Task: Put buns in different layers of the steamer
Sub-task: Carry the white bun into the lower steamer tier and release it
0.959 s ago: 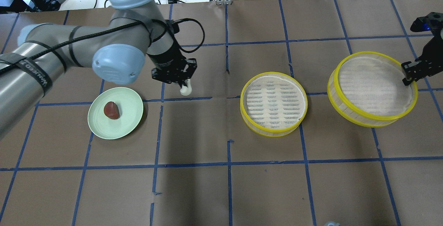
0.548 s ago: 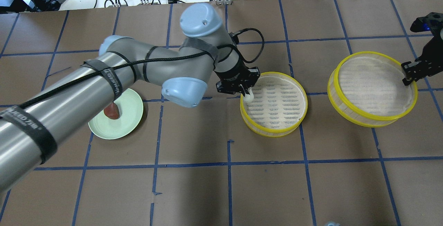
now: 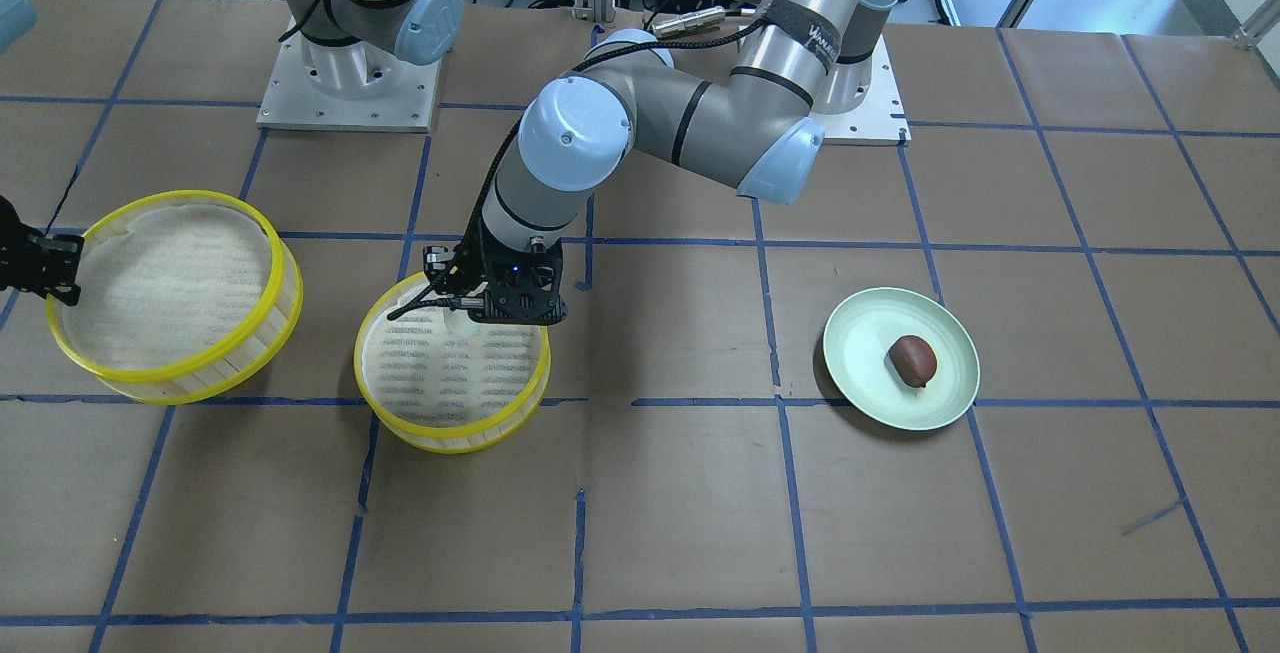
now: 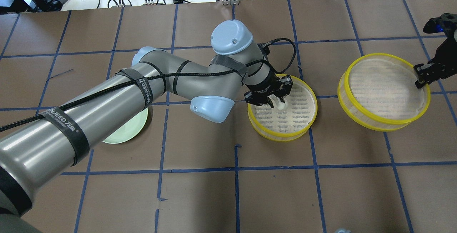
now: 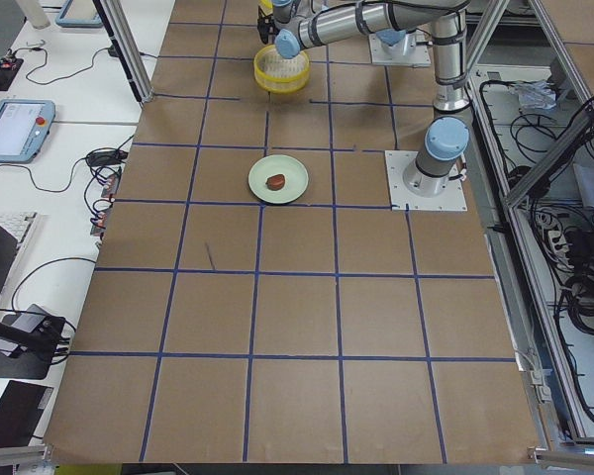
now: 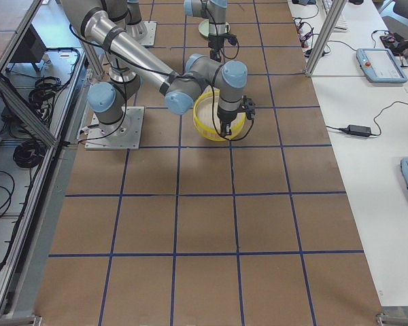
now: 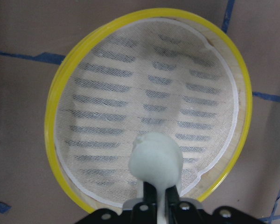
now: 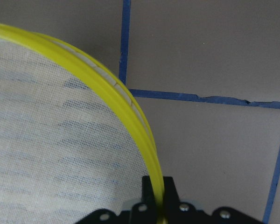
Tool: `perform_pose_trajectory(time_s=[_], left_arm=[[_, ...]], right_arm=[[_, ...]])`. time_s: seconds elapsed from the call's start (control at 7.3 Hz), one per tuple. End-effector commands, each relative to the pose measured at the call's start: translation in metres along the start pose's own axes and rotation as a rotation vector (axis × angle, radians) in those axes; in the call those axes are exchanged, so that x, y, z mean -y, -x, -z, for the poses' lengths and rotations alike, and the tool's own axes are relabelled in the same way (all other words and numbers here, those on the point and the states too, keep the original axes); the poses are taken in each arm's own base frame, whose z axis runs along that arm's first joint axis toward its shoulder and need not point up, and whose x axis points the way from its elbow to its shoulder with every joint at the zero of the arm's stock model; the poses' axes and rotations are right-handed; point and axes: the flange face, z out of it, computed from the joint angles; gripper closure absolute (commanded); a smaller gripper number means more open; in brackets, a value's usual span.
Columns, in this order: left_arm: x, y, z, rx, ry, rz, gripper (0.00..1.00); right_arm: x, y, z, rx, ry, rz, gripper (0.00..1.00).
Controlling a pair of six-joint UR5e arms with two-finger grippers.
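My left gripper point(image 4: 276, 100) is opening to let go of the white bun point(image 4: 280, 104) over the near-left part of the middle steamer layer point(image 4: 296, 117). The wrist view shows the bun point(image 7: 155, 161) above the mesh floor point(image 7: 130, 93). My right gripper point(image 4: 421, 79) is shut on the yellow rim point(image 8: 130, 112) of the second steamer layer point(image 4: 387, 86), which hangs tilted above the table. The reddish-brown bun point(image 3: 912, 359) lies on the pale green plate point(image 3: 860, 383). In the overhead view my left arm hides it.
The plate point(image 4: 123, 136) shows partly under my left arm. My left arm stretches across the table's middle from the plate to the basket point(image 3: 450, 373). The held basket point(image 3: 170, 283) is beside it, a small gap between them.
My left arm has carried the white bun rightwards from beside the plate to over the middle basket. The right gripper and its tilted basket have not moved.
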Motion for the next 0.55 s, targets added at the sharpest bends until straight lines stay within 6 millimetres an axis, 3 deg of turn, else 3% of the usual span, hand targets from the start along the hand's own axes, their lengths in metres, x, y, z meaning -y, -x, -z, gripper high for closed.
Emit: perform_pose_trajectory(time_s=[0.0,0.41], left_arm=[[0.0042,-0.0008,-0.0073,-0.017,-0.018,-0.007,0.28],[0.0055,-0.0034,-0.0037,-0.025,-0.031,-0.014,0.26]], right_arm=[[0.0001,0.0001,0.0,0.002,-0.001,-0.002,0.8],[0.0007,0.0005,0.0022,-0.002,-0.004,0.0,0.77]])
